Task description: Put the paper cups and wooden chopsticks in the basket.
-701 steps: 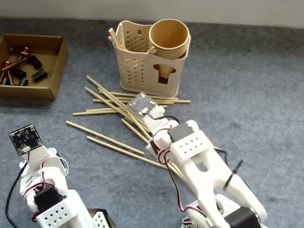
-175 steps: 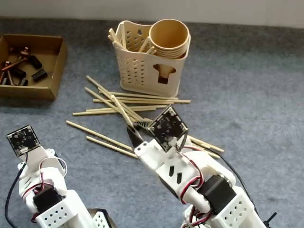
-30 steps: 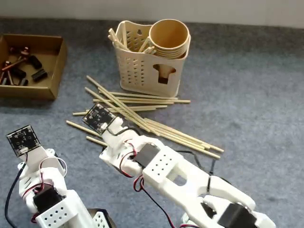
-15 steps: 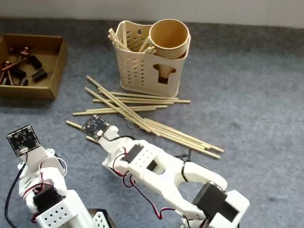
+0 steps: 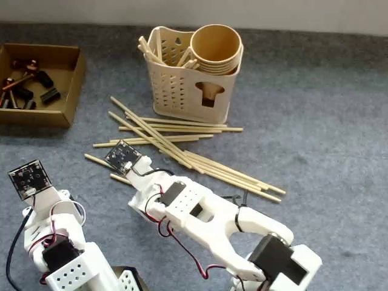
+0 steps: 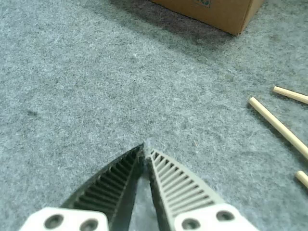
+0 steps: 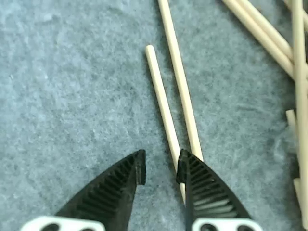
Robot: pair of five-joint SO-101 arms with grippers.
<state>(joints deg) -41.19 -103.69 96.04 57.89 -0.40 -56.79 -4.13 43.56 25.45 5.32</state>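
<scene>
The cream basket (image 5: 182, 91) stands at the back with stacked paper cups (image 5: 216, 43) and several wooden chopsticks (image 5: 150, 48) in it. More chopsticks (image 5: 182, 140) lie scattered on the grey carpet in front of it. My right arm (image 5: 182, 203) stretches low over the two front-left chopsticks (image 5: 97, 160). My right gripper (image 7: 160, 169) is slightly open just above the carpet. One chopstick (image 7: 163, 110) runs toward the gap and under one finger, and a second chopstick (image 7: 179, 82) lies beside it. My left gripper (image 6: 145, 148) is shut and points down at bare carpet.
A cardboard box (image 5: 66, 91) with small dark and copper parts sits at the back left; its corner (image 6: 216, 12) is ahead of the left gripper. Chopstick ends (image 6: 276, 122) lie off to that gripper's side. Open carpet lies to the right of the basket.
Over the last 23 s the right arm swung left and down onto the two front-left chopsticks. The left arm stayed still. More chopsticks are in the basket than 23 s ago.
</scene>
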